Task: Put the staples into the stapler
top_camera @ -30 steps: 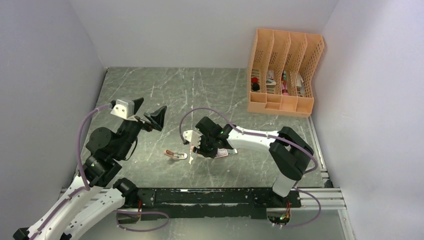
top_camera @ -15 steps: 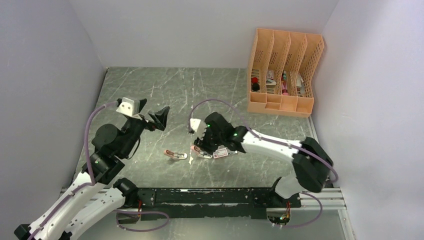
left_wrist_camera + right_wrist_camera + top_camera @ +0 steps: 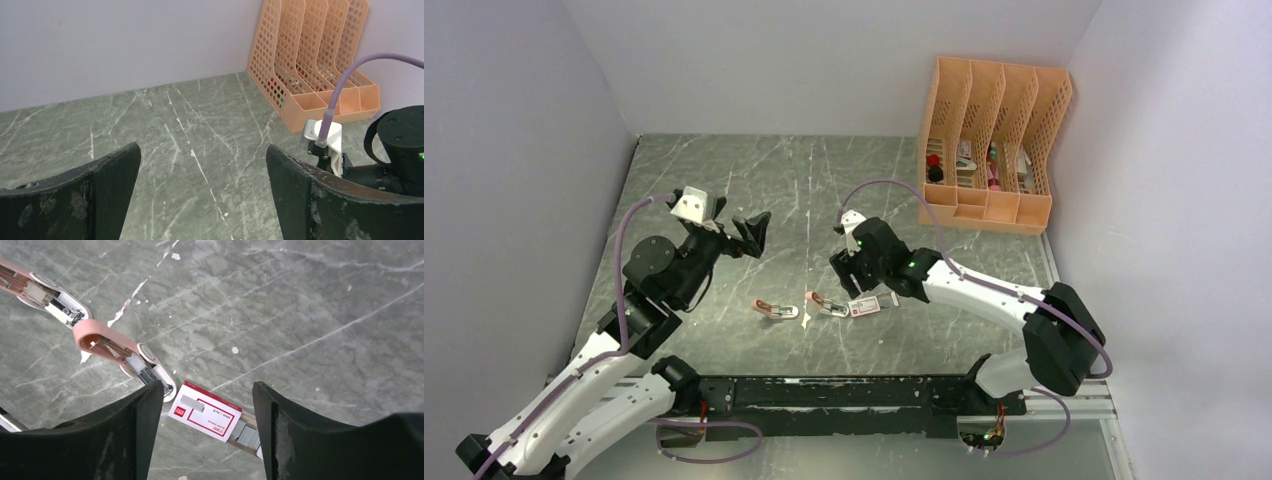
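Note:
The staples' red-and-white box (image 3: 207,411) lies flat on the table, grey staple strips (image 3: 246,434) poking out of its right end. Just left of it lies a salmon-pink stapler (image 3: 122,352), flipped open with its metal channel showing. A second pink stapler (image 3: 45,290) lies further left. My right gripper (image 3: 207,386) hangs above the box, open, with nothing between its fingers. From above, the box (image 3: 869,307) and both staplers (image 3: 824,301) (image 3: 774,309) sit in front of the right gripper (image 3: 848,272). My left gripper (image 3: 749,232) is open and empty, raised at the left.
An orange file organizer (image 3: 992,140) with small items inside stands at the back right against the wall. In the left wrist view the organizer (image 3: 320,55) and the right arm's wrist (image 3: 395,150) appear at the right. White specks dot the marble tabletop (image 3: 754,175).
The right gripper has opened and pulled back off the stapler, toward the rear right, uncovering the stapler and box. The left arm has shifted slightly right.

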You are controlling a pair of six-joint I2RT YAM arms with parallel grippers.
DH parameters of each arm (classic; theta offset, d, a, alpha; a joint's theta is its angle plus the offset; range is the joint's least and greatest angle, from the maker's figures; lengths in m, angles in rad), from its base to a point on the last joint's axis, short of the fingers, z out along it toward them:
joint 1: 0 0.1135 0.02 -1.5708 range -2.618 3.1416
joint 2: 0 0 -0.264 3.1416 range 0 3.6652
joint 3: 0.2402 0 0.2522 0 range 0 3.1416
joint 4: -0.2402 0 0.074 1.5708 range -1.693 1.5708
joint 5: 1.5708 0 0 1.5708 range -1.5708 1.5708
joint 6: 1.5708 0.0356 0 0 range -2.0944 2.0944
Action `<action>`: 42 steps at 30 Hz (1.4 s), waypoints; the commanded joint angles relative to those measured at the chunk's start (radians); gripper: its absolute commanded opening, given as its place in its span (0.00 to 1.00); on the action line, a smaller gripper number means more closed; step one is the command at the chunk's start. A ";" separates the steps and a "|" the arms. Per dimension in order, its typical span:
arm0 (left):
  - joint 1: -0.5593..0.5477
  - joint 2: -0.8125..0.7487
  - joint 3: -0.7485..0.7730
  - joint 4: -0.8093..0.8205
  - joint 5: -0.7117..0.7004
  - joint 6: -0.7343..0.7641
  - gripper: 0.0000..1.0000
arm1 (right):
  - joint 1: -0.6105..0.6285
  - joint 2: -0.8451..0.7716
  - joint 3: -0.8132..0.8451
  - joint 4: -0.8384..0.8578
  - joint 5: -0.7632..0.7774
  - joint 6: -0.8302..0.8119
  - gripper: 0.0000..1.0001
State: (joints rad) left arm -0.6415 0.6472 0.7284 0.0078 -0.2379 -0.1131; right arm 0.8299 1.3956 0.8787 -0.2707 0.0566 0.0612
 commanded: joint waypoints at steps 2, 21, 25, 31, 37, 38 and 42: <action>-0.003 0.004 0.014 -0.002 -0.009 -0.006 1.00 | 0.010 0.044 0.013 -0.030 -0.026 0.080 0.77; -0.002 -0.006 -0.005 -0.017 -0.037 -0.014 1.00 | 0.051 0.046 -0.064 -0.033 0.002 -0.080 1.00; -0.002 -0.006 -0.012 -0.009 -0.037 -0.023 1.00 | 0.097 0.014 -0.112 0.023 0.020 -0.118 1.00; -0.003 0.002 -0.010 -0.006 -0.034 -0.023 1.00 | 0.134 0.040 -0.111 0.038 0.060 -0.179 1.00; -0.003 0.002 -0.010 -0.005 -0.040 -0.022 1.00 | 0.162 0.080 -0.112 0.017 0.110 -0.208 1.00; -0.002 0.002 -0.013 -0.003 -0.038 -0.023 1.00 | 0.164 0.085 -0.113 0.015 0.116 -0.210 1.00; -0.003 0.011 -0.011 0.001 -0.032 -0.023 1.00 | 0.172 0.100 -0.113 0.005 0.131 -0.212 1.00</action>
State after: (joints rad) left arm -0.6415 0.6548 0.7242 0.0025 -0.2611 -0.1291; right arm 0.9909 1.4773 0.7647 -0.2596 0.1471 -0.1295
